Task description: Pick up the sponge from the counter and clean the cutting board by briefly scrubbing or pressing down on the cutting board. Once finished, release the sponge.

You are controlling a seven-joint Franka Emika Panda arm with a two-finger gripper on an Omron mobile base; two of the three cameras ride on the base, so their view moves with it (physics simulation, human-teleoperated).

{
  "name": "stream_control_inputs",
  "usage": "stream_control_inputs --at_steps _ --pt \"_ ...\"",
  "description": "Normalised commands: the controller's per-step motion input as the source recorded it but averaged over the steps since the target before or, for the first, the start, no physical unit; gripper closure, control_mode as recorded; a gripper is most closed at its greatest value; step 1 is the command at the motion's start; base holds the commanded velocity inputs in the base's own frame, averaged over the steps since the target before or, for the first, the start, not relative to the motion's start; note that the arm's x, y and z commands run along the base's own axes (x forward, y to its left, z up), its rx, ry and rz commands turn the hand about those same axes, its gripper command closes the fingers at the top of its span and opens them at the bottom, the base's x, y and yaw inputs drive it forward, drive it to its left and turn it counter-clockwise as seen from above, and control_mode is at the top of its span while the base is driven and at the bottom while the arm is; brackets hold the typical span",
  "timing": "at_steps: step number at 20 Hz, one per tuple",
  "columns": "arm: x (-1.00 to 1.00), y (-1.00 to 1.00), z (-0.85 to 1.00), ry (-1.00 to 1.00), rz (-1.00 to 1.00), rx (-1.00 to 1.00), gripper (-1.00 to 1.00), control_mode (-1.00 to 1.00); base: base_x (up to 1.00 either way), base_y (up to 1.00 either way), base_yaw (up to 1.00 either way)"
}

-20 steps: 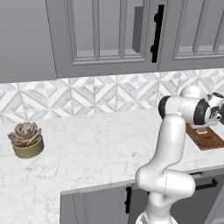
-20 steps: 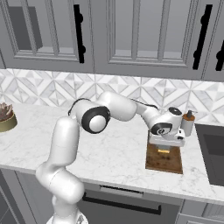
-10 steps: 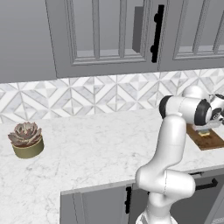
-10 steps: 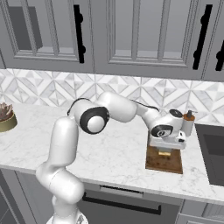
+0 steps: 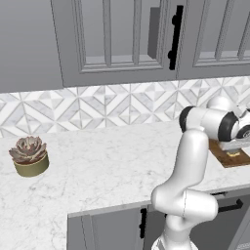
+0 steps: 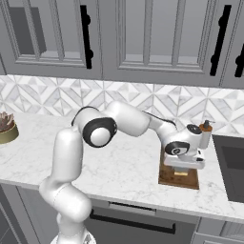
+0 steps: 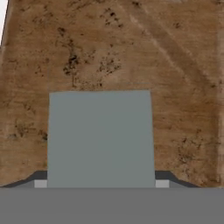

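The hand [image 6: 183, 167] pinches the sponge [image 7: 100, 138] and presses it on the cutting board [image 6: 178, 178], lower right of the frame; finishing the scrub and releasing are left.

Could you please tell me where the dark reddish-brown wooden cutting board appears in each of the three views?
Left base view: the dark reddish-brown wooden cutting board lies at the far right edge, partly behind the arm's wrist.
Right base view: it lies right of centre, under the hand, on the white marble counter.
Hand view: its grain spreads across most of the picture.
Shared landmark: the grey-topped sponge resting on the board.
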Motion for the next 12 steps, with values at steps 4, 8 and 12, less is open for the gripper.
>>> stream_control_inputs --at_steps 4,8,12 --pt "-0.59 0.00 -0.12 0.00 0.00 0.00 1.00 -1.00 0.00 0.00 0.00" --pt "-0.63 -0.01 -0.08 0.00 0.00 0.00 1.00 -1.00 0.00 0.00 0.00" --pt "-0.64 -0.04 -0.05 -0.01 0.00 0.00 1.00 -1.00 0.00 0.00 0.00"
